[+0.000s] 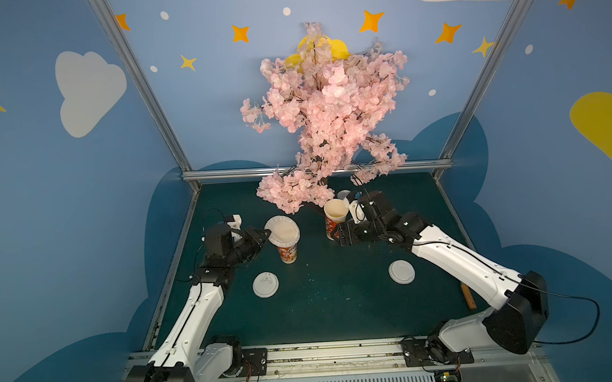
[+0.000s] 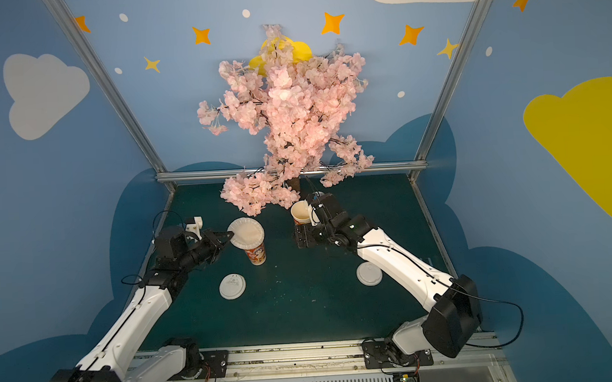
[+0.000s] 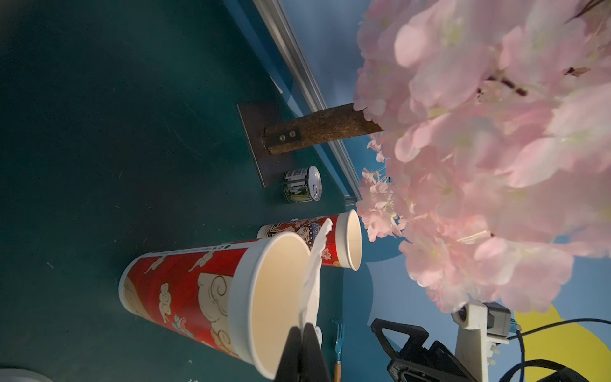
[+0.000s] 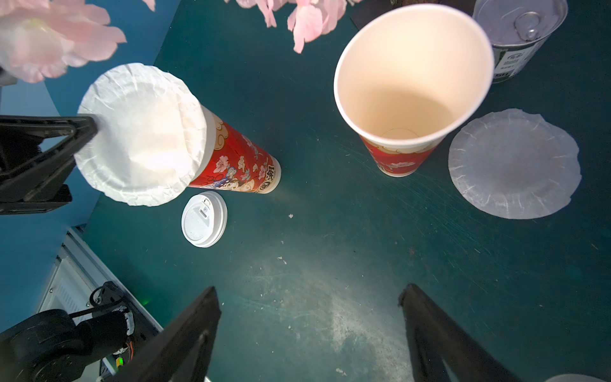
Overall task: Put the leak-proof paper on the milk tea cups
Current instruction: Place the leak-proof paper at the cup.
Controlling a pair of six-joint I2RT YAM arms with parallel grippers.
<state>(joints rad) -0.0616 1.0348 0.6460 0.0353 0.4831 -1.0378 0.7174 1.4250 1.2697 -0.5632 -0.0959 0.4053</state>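
left hand pinches paper over one cup, right hand open before the other

the left hand (image 1: pixel 267 233) is closed on the rim of one sheet of leak-proof paper (image 1: pixel 282 230). its fingertips (image 3: pixel 314 350) are pressed together with the crinkled edge between them. the sheet spreads out straight ahead of those tips and covers the mouth of the covered cup (image 1: pixel 288 253), which stands upright on the green desk (image 1: pixel 339 305). in the right wrist view the paper sits off-centre, overhanging the rim most on the side toward the left hand. in the left wrist view the sheet shows edge-on across the mouth, and i cannot tell whether it touches the rim all round.

the right hand (image 4: pixel 309 292) is wide open and holds nothing, its two fingers (image 4: pixel 198 324) well apart over bare desk. ahead of it, clear of both fingers, stands the open cup (image 4: pixel 413 76), upright, with its cream inside showing and no paper on it. the second sheet (image 4: pixel 514 163) lies flat on the desk just beside that cup's base, ahead of the right hand and off to one finger's side, touching neither finger. in both top views the right hand sits low, near the open cup's wall.

a white plastic lid (image 4: pixel 204 219) lies near the foot of the covered cup, between the two hands. another lid (image 1: pixel 402 272) lies beside the right forearm. a tin can (image 4: pixel 519 36) stands beyond the open cup, farther from the right hand. the pink blossom tree (image 1: pixel 329 115) hangs over both cups.
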